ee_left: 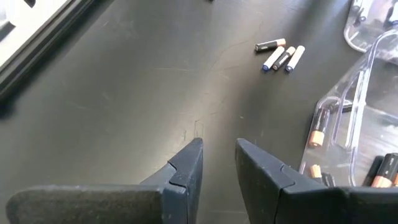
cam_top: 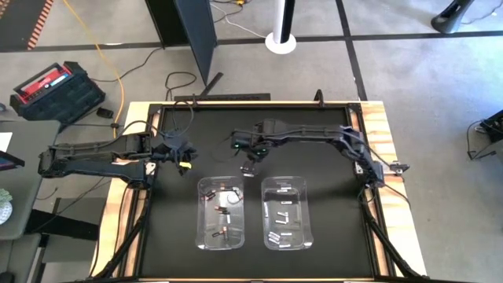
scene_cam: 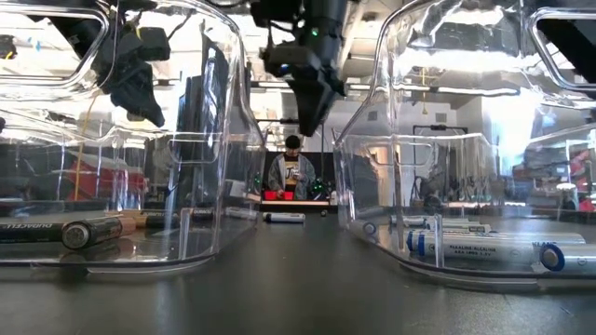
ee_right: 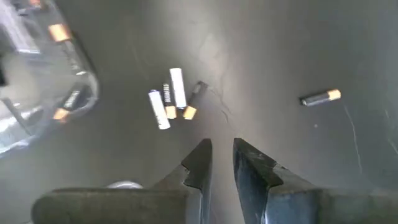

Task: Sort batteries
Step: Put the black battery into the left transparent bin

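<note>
Most batteries already sit sorted: dark ones in my left bin point(cam_top: 221, 214), white ones in the right bin point(cam_top: 286, 214). A loose cluster point(ee_right: 172, 98) remains on the tabletop point(cam_top: 314, 157). Both end effectors, left point(ee_left: 217, 163) and right point(ee_right: 222, 158), hover slightly parted, empty.

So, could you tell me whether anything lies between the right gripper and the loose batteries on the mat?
Nothing visible does: the right gripper hangs empty above bare mat, with the loose batteries just ahead of it.

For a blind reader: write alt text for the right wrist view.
The right gripper, fingers slightly apart and empty, hangs over a dark table above a cluster of four loose batteries. A fifth battery lies apart, and a clear bin holds more.
</note>
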Controlling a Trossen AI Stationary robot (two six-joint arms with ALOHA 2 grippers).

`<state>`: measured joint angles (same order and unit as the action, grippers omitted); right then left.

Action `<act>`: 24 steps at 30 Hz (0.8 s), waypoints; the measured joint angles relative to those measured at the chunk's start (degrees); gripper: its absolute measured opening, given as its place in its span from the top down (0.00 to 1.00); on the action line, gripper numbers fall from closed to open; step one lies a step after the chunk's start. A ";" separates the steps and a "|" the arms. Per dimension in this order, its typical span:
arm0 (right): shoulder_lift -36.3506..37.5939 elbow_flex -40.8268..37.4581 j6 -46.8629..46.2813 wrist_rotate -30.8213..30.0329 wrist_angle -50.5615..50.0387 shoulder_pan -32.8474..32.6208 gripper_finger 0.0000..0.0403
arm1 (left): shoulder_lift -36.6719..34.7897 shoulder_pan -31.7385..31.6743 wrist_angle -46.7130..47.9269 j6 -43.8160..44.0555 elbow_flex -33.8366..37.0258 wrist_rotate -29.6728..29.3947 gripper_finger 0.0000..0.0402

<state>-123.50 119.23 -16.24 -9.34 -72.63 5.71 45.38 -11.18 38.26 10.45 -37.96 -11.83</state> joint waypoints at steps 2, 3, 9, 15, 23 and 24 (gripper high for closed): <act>3.41 -5.56 -0.92 0.01 3.49 0.77 0.80 | -0.01 0.00 -0.02 -0.11 -0.01 -0.01 0.77; 5.42 -8.62 -1.64 0.02 5.92 1.20 0.80 | 0.01 0.00 -0.02 -0.15 0.01 -0.01 0.77; 20.45 -28.70 -6.45 0.16 19.61 3.58 0.80 | 0.01 0.00 -0.50 -0.15 -0.01 0.01 0.77; 32.41 -45.33 -10.74 0.21 31.78 6.40 0.80 | 0.01 0.00 -0.72 -0.15 0.00 -0.23 0.77; 35.95 -52.95 -13.92 0.22 35.47 9.40 0.80 | 0.01 0.00 -1.40 -0.15 0.01 -0.29 0.77; 35.64 -53.14 -13.91 0.22 35.37 9.54 0.80 | 0.01 0.00 -1.79 -0.15 0.00 -0.29 0.77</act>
<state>-87.87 66.09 -30.15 -9.12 -37.27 15.25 45.39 -11.18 36.47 10.31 -37.96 -12.12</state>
